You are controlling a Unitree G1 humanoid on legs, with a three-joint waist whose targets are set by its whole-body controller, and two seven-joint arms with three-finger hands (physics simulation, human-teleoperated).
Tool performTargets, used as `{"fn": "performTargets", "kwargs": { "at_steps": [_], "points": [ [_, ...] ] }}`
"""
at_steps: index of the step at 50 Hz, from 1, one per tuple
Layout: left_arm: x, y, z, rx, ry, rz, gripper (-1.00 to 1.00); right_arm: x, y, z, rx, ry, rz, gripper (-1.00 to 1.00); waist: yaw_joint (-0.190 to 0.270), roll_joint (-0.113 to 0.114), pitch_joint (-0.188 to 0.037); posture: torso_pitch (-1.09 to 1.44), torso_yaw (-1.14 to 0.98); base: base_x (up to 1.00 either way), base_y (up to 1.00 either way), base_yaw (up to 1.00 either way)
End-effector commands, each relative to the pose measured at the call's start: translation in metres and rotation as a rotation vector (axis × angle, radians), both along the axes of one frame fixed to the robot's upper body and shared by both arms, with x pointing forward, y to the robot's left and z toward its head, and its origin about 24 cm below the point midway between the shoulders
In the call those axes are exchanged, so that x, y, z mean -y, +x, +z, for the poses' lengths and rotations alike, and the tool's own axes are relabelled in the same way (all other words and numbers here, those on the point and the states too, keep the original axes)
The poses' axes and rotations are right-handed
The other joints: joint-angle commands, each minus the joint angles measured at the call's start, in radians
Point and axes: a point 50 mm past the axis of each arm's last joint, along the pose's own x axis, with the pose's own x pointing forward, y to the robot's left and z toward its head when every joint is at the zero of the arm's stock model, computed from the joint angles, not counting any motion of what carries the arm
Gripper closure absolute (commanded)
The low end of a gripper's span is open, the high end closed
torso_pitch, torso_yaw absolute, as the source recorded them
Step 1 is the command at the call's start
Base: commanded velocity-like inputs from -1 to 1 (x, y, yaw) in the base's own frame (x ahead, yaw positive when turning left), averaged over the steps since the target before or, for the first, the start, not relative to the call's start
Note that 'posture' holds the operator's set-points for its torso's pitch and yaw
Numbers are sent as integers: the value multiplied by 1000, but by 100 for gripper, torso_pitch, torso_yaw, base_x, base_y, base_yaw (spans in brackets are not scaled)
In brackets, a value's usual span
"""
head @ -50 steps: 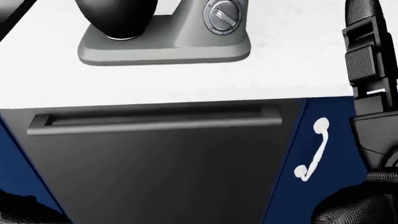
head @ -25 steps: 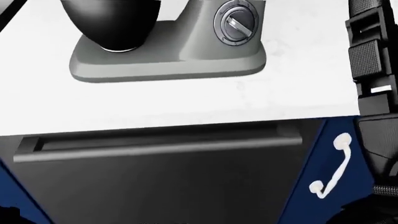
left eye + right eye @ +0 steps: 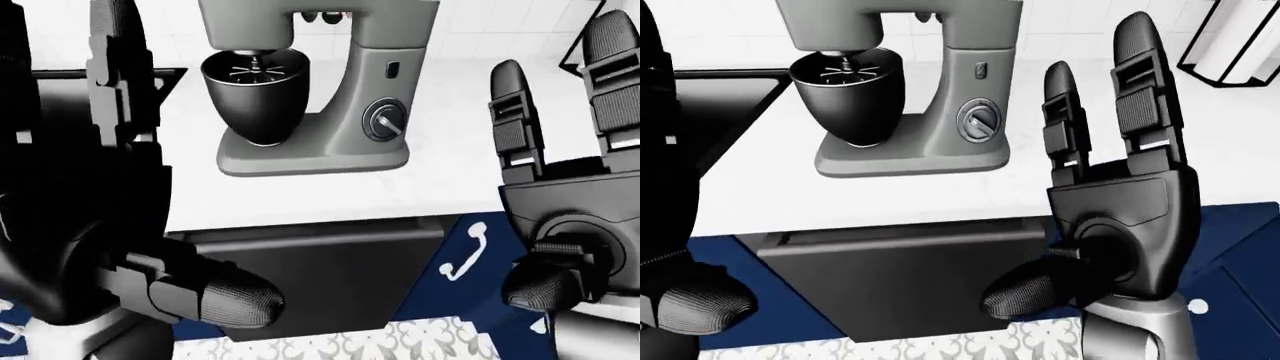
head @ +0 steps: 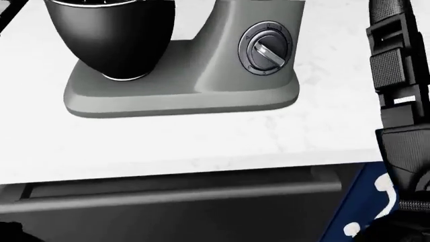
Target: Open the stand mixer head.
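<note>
I am holding my right hand [image 3: 1110,187] and left hand [image 3: 110,187] up, fingers spread, grasping nothing. The stand mixer [image 3: 320,90] is sitting on the white bench [image 3: 440,180]; its markings are too small to read.

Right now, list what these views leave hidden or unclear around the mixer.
- Mixer head: top cut off by the upper edge in both eye views; absent from the head view.
- Bowl: rim cropped in the head view.
- Left hand: fills the left-eye view's left side, hiding the counter behind it.
- Switch on the column: too small to read.
</note>
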Motion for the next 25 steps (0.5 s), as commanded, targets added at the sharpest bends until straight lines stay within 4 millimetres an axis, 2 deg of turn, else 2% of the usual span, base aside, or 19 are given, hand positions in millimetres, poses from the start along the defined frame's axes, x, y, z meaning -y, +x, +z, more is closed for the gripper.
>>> {"fn": "performTargets", "kwargs": {
  "at_steps": [1, 3, 4, 5, 6, 7, 8, 9, 11, 12, 14, 15, 17, 19, 20, 21, 23, 24, 25],
  "points": [
    [1, -2, 3, 24, 2, -4, -100, 2, -3, 5, 33, -1, -2, -100, 0, 3, -17, 0, 0, 0, 0, 0],
    [1, -2, 3, 23, 2, -5, -100, 2, -3, 6, 35, 2, 4, -100, 13, 7, -51, 0, 0, 44, 0, 0],
    [1, -2, 3, 22, 2, -6, -100, 2, -2, 5, 32, 1, 4, -100, 13, 0, 32, 0, 0, 100, 0, 0],
    [1, -2, 3, 22, 1, -5, -100, 1, -2, 5, 34, -9, -1, -100, 21, 6, 48, 0, 0, 100, 0, 0],
    [1, -2, 3, 21, 1, -4, -100, 1, -2, 4, 30, -15, -6, -100, 28, 10, 24, 0, 0, 66, 0, 0],
    [1, -2, 3, 22, 1, -4, -100, 1, -2, 3, 30, -15, -10, -100, 24, 1, 34, 0, 0, 0, 0, 0],
    [1, -2, 3, 22, 1, -5, -100, 1, -2, 3, 30, -16, -11, -100, 25, 5, -10, 0, 0, 0, 0, 0],
    [1, -2, 3, 22, 1, -5, -100, 1, -2, 4, 29, -13, -12, -100, 29, -3, -29, 0, 0, 0, 0, 0],
    [1, -2, 2, 21, 1, -5, -100, 1, -2, 4, 33, -15, -15, -100, 31, -40, -13, 0, 0, 0, 0, 0],
    [1, -2, 3, 23, 2, -5, -100, 1, -3, 4, 34, -13, -13, -100, 36, -20, -27, 0, 0, 0, 0, 0],
    [1, -2, 2, 22, 2, -4, -100, 1, -2, 4, 31, -8, -9, -100, 28, -21, -26, 0, 0, 0, 0, 0],
    [1, -2, 2, 23, 2, -4, -100, 1, -3, 5, 34, -1, -3, -100, 24, -23, -54, 0, 0, 31, 0, 0],
    [1, -2, 3, 23, 2, -4, -100, 2, -3, 6, 35, 3, -4, -100, 16, -23, 46, 0, 0, 93, 0, 0],
    [1, -2, 3, 23, 2, -3, -100, 1, -2, 3, 27, -13, -17, -100, 6, -19, 44, 0, 0, 50, 0, 0],
    [1, -2, 3, 23, 3, -3, -100, 1, -2, 3, 27, -14, -15, -100, 8, -28, -12, 0, 0, 0, 0, 0],
    [1, -2, 3, 25, 4, 1, -100, 1, -2, 3, 28, -12, -16, -100, 1, -20, -24, 0, 0, 0, 0, 0],
    [1, -2, 3, 27, 2, 3, -100, 1, -2, 3, 27, -13, -19, -100, 3, 12, -17, 0, 0, 0, 0, 0],
    [1, -2, 3, 29, 1, 2, -100, 1, -2, 3, 26, -12, -16, -100, 4, 7, -44, 0, 0, 0, 0, 0],
    [0, -2, 3, 29, 1, 3, -100, 1, -2, 3, 26, -13, -15, -100, 5, -7, -24, 0, 0, 0, 0, 0]
  ]
}}
